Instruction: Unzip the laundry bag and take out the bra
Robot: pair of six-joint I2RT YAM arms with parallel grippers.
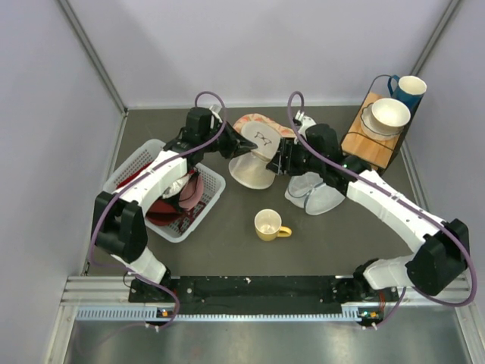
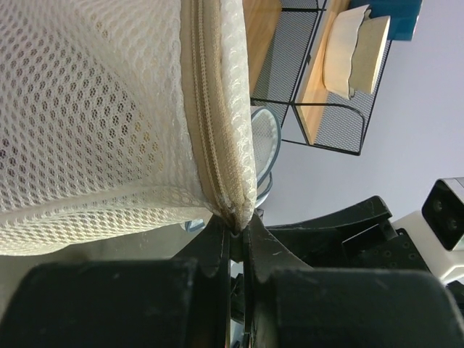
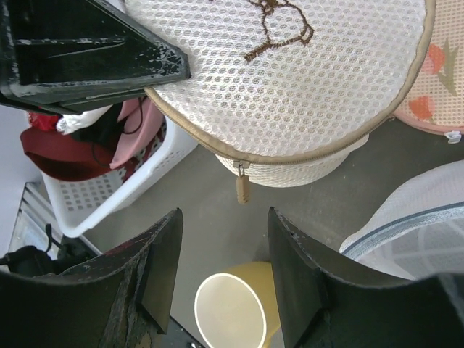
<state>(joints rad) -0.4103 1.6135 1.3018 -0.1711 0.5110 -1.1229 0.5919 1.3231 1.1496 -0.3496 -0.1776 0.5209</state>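
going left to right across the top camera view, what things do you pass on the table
white basket → cream laundry bag → bluish-grey mesh pouch → white bowl on the wooden rack

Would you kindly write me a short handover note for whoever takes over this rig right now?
Left claw: shut on the laundry bag, pinching its zipper seam at the rim.
Right claw: open and empty, just below the zipper pull, not touching it.
Bra: not visible in any view.
Done: bag gripped by the left claw.
Left: grasp the pull, run the zipper round the rim (it looks closed where it shows), then take out the bra.
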